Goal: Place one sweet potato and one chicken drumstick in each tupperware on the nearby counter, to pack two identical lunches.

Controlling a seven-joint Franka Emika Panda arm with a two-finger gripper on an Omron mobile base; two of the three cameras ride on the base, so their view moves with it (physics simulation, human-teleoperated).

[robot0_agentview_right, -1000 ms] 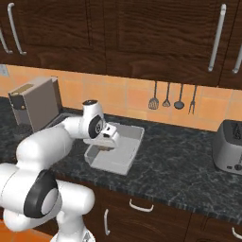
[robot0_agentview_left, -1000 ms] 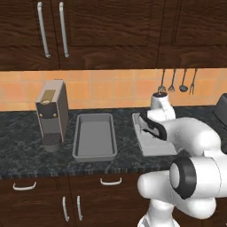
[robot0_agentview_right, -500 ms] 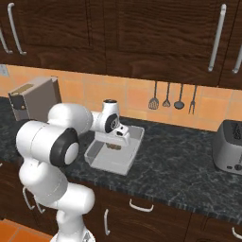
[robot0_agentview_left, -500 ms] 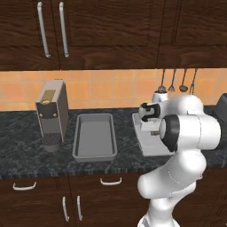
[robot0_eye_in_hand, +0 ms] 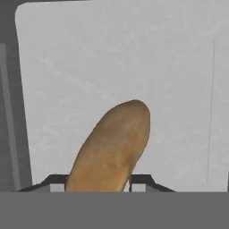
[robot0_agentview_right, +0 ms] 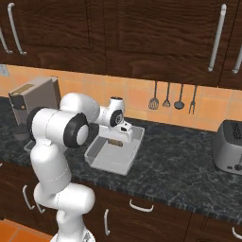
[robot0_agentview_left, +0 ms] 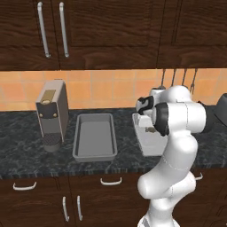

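1. The sweet potato (robot0_eye_in_hand: pixel 112 147) lies over the pale floor of the right tupperware (robot0_agentview_right: pixel 101 160) on the counter (robot0_agentview_right: pixel 189 165); its near end sits between the fingers (robot0_eye_in_hand: pixel 57 181).
2. Fingers flank it — whether they pinch it, I cannot tell.
3. The left tupperware (robot0_agentview_left: pixel 94 155) sits beside a coffee machine (robot0_agentview_left: pixel 52 113).

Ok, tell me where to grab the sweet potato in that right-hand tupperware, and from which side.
Grip the sweet potato across its thick middle, coming straight down from above. It is a long, smooth oval with tapered ends, lying over the flat floor of the tupperware, so the narrow width should fit between the fingertips while the ends would likely slip. The raised rims block a sideways approach.
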